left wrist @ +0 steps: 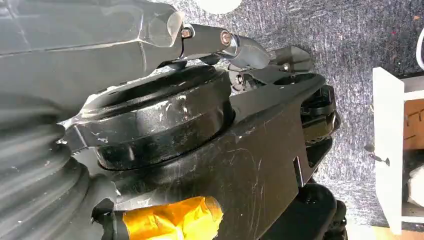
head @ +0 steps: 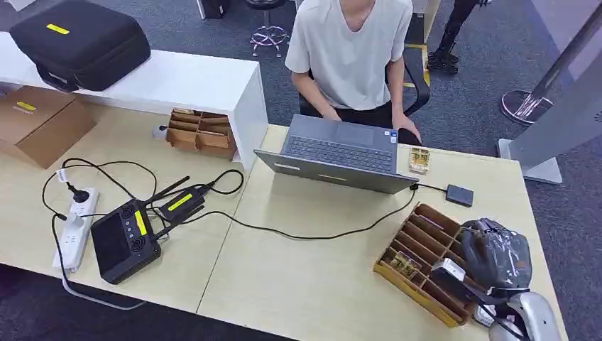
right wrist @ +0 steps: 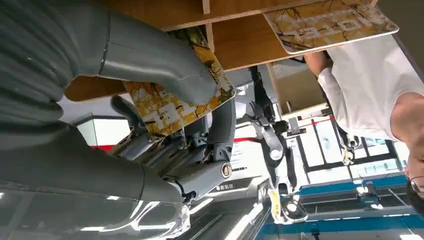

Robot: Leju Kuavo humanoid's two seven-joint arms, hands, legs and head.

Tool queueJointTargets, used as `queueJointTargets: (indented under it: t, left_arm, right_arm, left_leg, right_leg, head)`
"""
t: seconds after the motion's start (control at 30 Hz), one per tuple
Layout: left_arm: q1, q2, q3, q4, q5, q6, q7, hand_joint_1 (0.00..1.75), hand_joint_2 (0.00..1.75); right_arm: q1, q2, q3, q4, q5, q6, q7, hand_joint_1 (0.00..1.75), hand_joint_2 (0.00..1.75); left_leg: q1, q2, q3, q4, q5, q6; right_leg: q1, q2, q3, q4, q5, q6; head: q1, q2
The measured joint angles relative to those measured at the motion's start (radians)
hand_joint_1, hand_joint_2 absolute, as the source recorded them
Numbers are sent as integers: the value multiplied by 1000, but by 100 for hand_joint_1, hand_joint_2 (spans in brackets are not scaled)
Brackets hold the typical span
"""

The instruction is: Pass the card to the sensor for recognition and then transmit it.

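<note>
Desk [head: 305, 284]: right hand [right wrist: 165, 125] pinches card [right wrist: 175, 100] over wooden tray [head: 419, 249]

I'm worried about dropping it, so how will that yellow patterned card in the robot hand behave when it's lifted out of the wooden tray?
The card looks flat and unbent between the thumb and fingers of the right robot hand, so probably stiff. It appears thin, likely light. Its glossy-looking face could be slippery, so it might slide against the wooden tray.
</note>
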Motion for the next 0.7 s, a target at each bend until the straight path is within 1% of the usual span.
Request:
queueJointTargets:
  t: [0.33, 0.47, 0.57, 0.7]
  left_arm:
    - [0, 0, 0, 0, 2, 0, 0, 0, 175]
    - [2, 0, 0, 0, -3, 8, -13, 0, 175]
    - [3, -2, 0, 0, -4, 26, -12, 0, 175]
    - [1, -3, 0, 0, -11, 25, 0, 0, 175]
  right_arm:
    - [1, 0, -1, -2, -16, 6, -5, 175, 175]
    - [6, 0, -6, -12, -21, 19, -7, 175, 175]
    - [15, 0, -9, -25, -19, 18, -3, 175, 175]
    - [12, 5, -8, -43, -12, 10, -8, 175, 175]
  left_leg:
    - [0, 0, 0, 0, 0, 0]
    - [0, 0, 0, 0, 0, 0]
    - [0, 0, 0, 0, 0, 0]
    - [0, 1, -1, 0, 0, 0]
  right_leg:
    - [0, 0, 0, 0, 0, 0]
    - [0, 0, 0, 0, 0, 0]
    - [0, 0, 0, 0, 0, 0]
    - [0, 0, 0, 0, 0, 0]
  head:
    - [0, 0]
    - [0, 0]
    - [0, 0]
    - [0, 0]
